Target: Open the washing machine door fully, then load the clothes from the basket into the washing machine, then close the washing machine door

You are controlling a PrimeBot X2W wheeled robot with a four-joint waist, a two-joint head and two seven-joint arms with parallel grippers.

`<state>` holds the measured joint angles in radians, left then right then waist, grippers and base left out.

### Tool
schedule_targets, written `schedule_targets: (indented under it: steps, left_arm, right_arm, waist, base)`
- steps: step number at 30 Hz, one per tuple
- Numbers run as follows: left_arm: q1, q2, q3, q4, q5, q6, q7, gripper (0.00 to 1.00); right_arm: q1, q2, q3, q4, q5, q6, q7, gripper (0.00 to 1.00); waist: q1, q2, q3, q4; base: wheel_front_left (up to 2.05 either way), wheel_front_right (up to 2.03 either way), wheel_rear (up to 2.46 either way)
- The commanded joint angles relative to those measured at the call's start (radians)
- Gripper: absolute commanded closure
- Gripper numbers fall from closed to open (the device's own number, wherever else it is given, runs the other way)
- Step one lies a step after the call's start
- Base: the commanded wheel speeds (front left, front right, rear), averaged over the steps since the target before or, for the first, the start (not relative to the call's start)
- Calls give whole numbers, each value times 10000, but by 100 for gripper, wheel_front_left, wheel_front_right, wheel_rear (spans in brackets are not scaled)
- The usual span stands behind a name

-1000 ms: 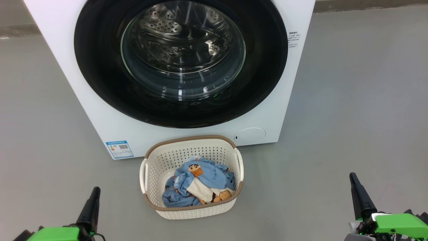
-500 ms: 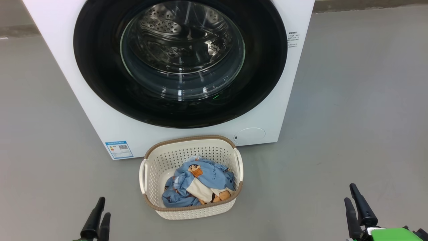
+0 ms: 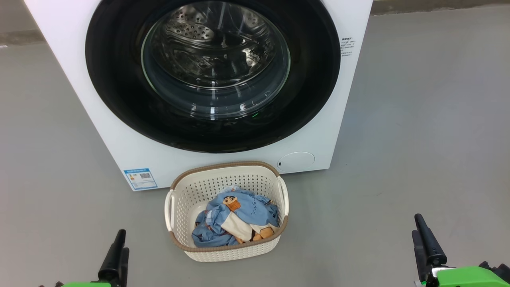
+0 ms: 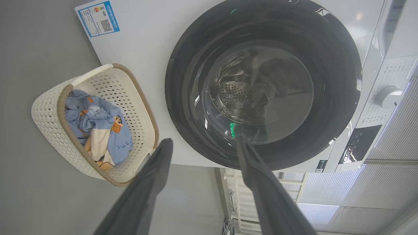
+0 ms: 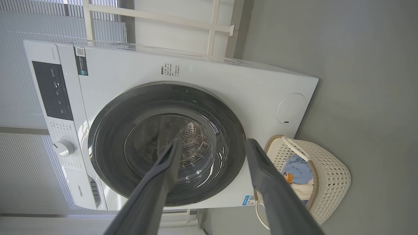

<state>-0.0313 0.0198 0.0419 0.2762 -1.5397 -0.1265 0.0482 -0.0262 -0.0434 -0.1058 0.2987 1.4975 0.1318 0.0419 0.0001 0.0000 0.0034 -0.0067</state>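
The white washing machine (image 3: 119,135) stands ahead with its door (image 3: 215,133) shut, a glossy black ring around a clear porthole through which the steel drum shows. On the floor against its front sits the cream basket (image 3: 225,165), holding the light blue printed clothes (image 3: 239,219). My left gripper (image 3: 123,240) hangs open low at the left, well short of the basket. My right gripper (image 3: 416,224) hangs open low at the right. In the left wrist view the left gripper (image 4: 204,139) is spread with nothing between its fingers, facing the door (image 4: 183,81). The right gripper (image 5: 213,140) is likewise open and empty.
Grey floor (image 3: 418,119) lies open on both sides of the machine and basket. A blue label (image 3: 140,179) and a round white flap (image 3: 295,162) mark the machine's lower front. A control panel with a knob (image 5: 63,147) sits on its top edge, with blinds behind.
Both grippers have gone from shut to open and now sit a little lower in the head view. The door, basket and clothes have not moved.
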Motion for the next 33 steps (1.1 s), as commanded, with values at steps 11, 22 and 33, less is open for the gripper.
schedule_targets:
  steps: [11,22,33]
  left_arm:
    - [-499,318,-14,-529,1400,-19,-439,0]
    - [-508,566,-293,-731,3089,-22,-762,0]
    - [-464,805,-505,-783,4947,-24,-1086,0]
  right_arm:
    - [-638,-189,185,-481,-1532,-3,-393,0]
    - [-776,-328,441,-595,-3270,-4,-715,0]
    - [-894,-491,793,-604,-5187,-5,-1036,0]
  waist:
    - [0,0,7,-66]
    - [0,0,19,-162]
    - [0,0,14,-262]
  base:
    - [0,0,0]
    - [0,0,0]
    - [0,0,0]
